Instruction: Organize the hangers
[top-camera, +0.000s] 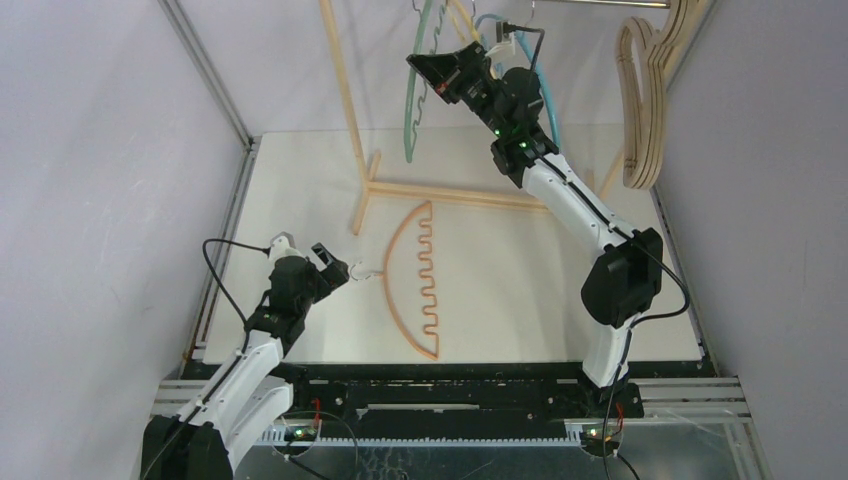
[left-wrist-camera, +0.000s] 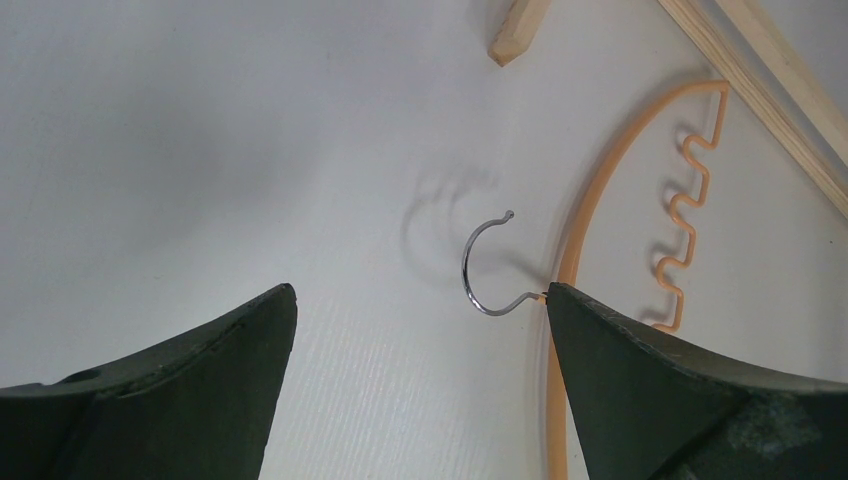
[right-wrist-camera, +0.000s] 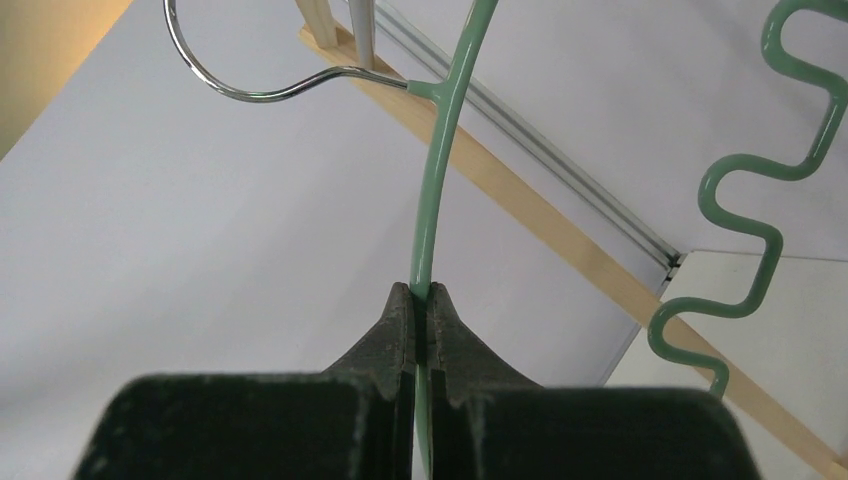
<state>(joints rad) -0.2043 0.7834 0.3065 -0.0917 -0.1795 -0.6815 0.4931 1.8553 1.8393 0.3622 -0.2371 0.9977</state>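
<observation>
Green hanger (right-wrist-camera: 437, 200) is clamped in our right gripper (right-wrist-camera: 420, 297) near the rack (top-camera: 345, 90); our left gripper (left-wrist-camera: 420, 292) stands wide over the orange hanger (left-wrist-camera: 600, 177) on the worktop (left-wrist-camera: 200, 150).

- Lilac walls (top-camera: 90, 150) flank me left and right.
- My table (top-camera: 500, 290) is white, evenly lit.
- A wooden rack (top-camera: 346, 100) stands at its far end.
- Metal posts (top-camera: 206, 70) edge the walls.

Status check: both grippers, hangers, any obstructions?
Right gripper shut on green hanger, up beside rack. Left gripper open by hook of orange hanger, lying flat, not gripped. No obstruction seen.
</observation>
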